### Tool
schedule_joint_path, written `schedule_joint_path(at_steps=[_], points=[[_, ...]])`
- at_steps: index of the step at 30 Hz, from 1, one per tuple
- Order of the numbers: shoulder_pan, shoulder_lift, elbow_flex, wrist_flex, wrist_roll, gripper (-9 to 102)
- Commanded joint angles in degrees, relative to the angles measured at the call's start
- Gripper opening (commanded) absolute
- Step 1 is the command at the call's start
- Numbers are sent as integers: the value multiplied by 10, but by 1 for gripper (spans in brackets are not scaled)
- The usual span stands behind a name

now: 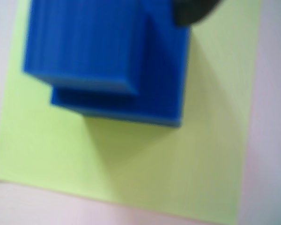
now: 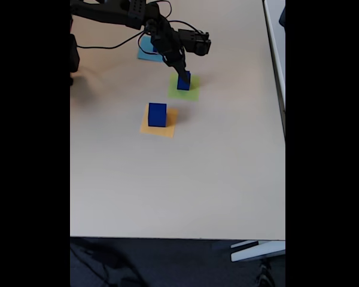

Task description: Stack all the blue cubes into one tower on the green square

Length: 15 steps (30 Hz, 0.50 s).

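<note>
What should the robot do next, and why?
Probably move in closer to the stack and close the gripper. In the wrist view a smaller blue cube already sits on a bigger blue cube on the green square. Another blue cube waits on the orange square, so the end effector should fetch it after that.

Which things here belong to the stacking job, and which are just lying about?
Job:
- two stacked blue cubes on the green square
- blue cube on the orange-yellow square
- gripper at the stack

Lying about:
- light-blue square
- black cable
</note>
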Motion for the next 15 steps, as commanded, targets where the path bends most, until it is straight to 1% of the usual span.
schedule_joint_path(at_steps=[1, 15], points=[[2, 20, -24, -4, -5, 31], [3, -10, -32, 18, 25, 34]])
